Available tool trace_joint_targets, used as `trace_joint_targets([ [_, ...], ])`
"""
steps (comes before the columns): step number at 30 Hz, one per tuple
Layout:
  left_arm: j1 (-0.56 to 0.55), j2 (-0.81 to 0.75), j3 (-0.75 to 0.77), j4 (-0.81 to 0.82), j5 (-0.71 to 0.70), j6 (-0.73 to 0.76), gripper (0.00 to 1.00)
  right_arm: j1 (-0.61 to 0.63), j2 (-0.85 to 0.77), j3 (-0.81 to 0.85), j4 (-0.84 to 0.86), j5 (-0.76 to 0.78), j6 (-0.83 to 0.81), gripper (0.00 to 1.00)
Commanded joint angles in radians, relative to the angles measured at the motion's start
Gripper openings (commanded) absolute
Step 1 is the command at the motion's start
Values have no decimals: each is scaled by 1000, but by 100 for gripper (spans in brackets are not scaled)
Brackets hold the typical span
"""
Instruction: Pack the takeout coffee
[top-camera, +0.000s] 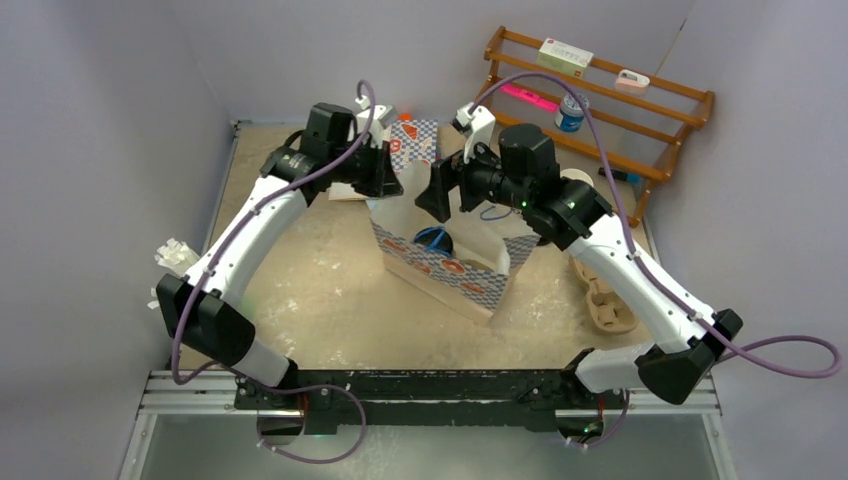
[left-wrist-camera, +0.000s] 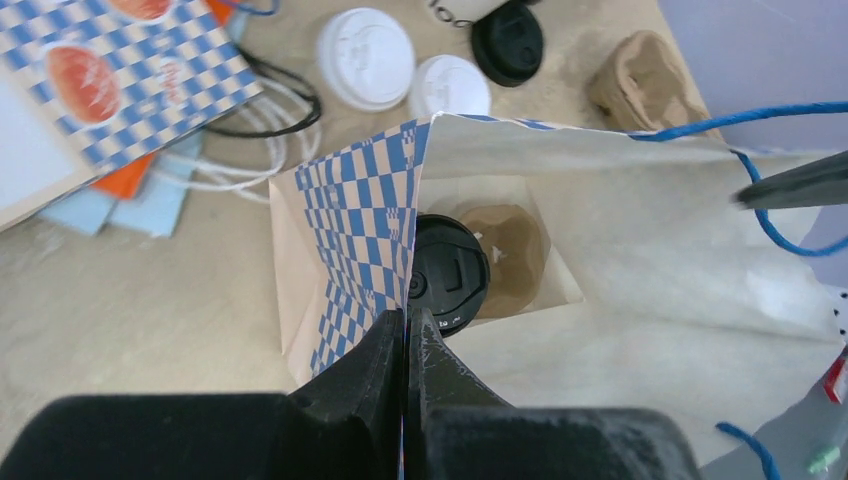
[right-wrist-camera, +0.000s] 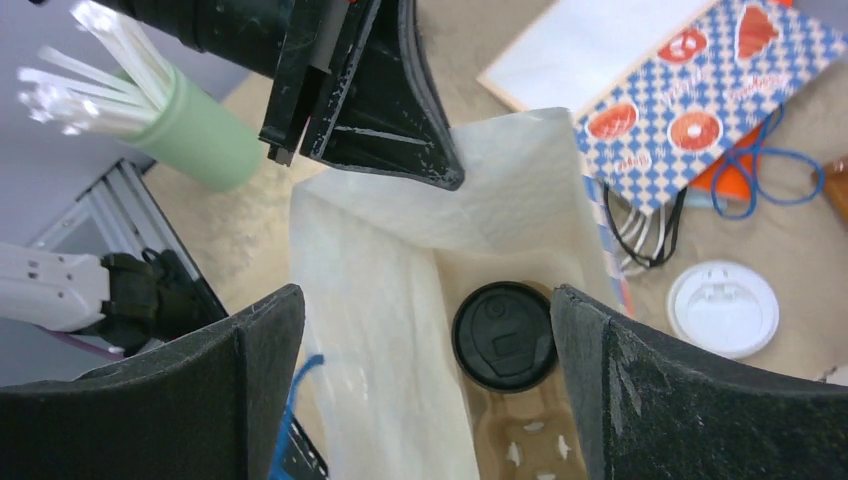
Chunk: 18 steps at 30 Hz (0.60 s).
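One takeout coffee (right-wrist-camera: 504, 335), with a black sip lid, stands in a brown cup carrier (right-wrist-camera: 530, 440) at the bottom of the open blue-checked paper bag (top-camera: 450, 265). It also shows in the left wrist view (left-wrist-camera: 450, 275). My left gripper (left-wrist-camera: 407, 318) is shut on the bag's checked rim (left-wrist-camera: 375, 220) at the back left and holds it open; it also shows in the top view (top-camera: 385, 165). My right gripper (right-wrist-camera: 425, 295) is open and empty above the bag's mouth, its fingers (right-wrist-camera: 690, 390) on either side of the opening. It also shows in the top view (top-camera: 440, 195).
Behind the bag lie two loose white lids (left-wrist-camera: 365, 58), a black lid (left-wrist-camera: 508, 42) and a flat checked bag (left-wrist-camera: 100, 70). A green cup of straws (right-wrist-camera: 195, 125) stands nearby. A brown carrier (top-camera: 605, 305) lies at the right; a wooden rack (top-camera: 600, 90) stands at the back.
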Motion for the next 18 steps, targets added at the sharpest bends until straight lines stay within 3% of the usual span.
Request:
trace_joint_targets([
  [1, 85, -114, 1, -105, -140, -6, 0, 3, 7, 111, 16, -25, 14, 94],
  [4, 168, -152, -12, -144, -203, 10, 0, 2, 14, 130, 11, 18, 47, 94],
  [14, 409, -103, 18, -108, -339, 64, 0, 0, 165, 394, -228, 567, 193, 89],
  [18, 440, -74, 39, -68, -380, 46, 0, -33, 208, 474, -380, 742, 265, 79],
])
